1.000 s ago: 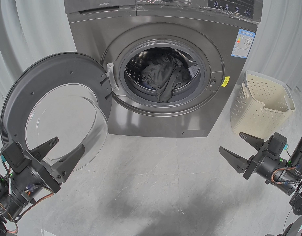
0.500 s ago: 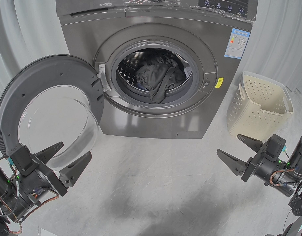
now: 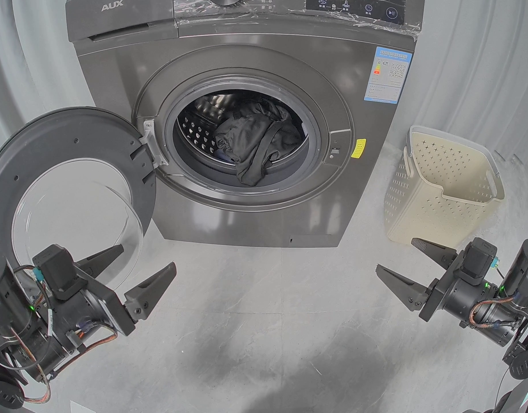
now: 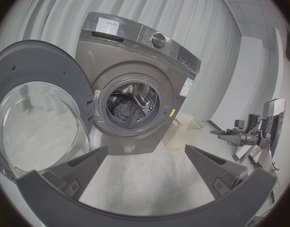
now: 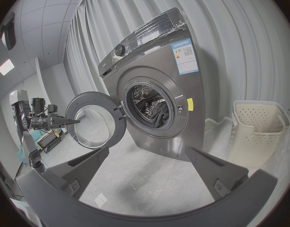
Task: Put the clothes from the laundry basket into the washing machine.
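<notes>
Clothes are lying inside the washing machine, one dark piece hanging over the edge. The laundry basket beside it is looking empty, I think, so loading is looking done. The left gripper and right gripper are holding nothing, fingers wide apart.

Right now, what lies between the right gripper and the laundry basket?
Nothing lies there. Only bare floor separates the open right gripper from the laundry basket, as the head view and the right wrist view both show.

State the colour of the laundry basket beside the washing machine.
The laundry basket is cream; head view.
</notes>
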Controlling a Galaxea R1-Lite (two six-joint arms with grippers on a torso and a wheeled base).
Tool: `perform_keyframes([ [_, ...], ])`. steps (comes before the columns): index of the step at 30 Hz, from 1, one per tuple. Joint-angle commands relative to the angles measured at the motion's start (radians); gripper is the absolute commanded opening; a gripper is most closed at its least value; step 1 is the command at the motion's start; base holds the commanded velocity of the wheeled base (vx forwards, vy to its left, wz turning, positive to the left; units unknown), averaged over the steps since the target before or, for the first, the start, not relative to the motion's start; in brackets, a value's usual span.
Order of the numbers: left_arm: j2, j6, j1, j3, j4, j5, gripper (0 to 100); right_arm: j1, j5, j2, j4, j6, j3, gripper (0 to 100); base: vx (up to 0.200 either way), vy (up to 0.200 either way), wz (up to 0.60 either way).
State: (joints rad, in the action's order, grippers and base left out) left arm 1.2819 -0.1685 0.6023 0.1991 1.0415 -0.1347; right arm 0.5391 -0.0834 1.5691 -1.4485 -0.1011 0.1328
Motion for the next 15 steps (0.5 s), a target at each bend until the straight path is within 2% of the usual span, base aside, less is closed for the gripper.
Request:
perform_keyframes([
  [1,0.076,0.000,-0.001,0.032,0.005,0.000,100,0.013,0.001,0.008,0.000,0.000,-0.001,100,0.200,0.000,0.00],
  [11,0.226,-0.002,-0.003,0.092,0.055,0.003,100,0.013,0.001,0.022,-0.007,0.000,-0.001,100,0.200,0.000,0.00],
  [15,0.327,-0.006,-0.003,0.108,0.135,0.004,100,0.021,0.001,0.023,-0.006,0.000,-0.001,100,0.200,0.000,0.00],
])
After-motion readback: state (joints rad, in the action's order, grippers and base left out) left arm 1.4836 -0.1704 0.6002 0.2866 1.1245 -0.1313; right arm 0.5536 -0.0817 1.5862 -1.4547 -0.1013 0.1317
